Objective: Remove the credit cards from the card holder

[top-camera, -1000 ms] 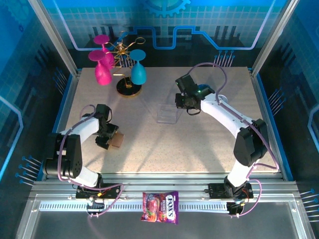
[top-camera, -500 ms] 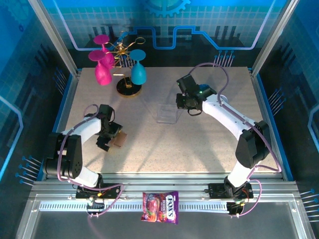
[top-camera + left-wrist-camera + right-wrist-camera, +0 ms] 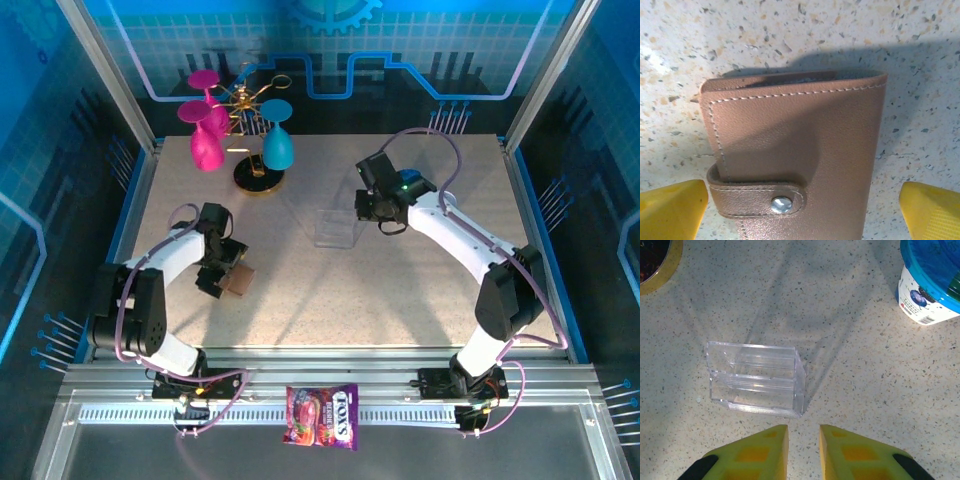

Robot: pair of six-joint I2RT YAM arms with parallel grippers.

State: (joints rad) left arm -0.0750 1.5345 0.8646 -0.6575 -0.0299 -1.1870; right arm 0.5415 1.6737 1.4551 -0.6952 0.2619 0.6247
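Brown leather card holder (image 3: 800, 145) lies folded shut on the speckled table (image 3: 920, 75), near the left side. Its strap is fastened with a metal snap (image 3: 781, 204). The left tool (image 3: 800, 215) is spread wide over it, with a yellow finger (image 3: 672, 210) on each side and neither touching the leather. Toward the far middle of the table, the right tool (image 3: 803, 440) has its fingers drawn almost together on nothing, just beside a clear plastic stand (image 3: 755, 377). A white tub with a blue lid (image 3: 927, 285) stands well apart from that stand.
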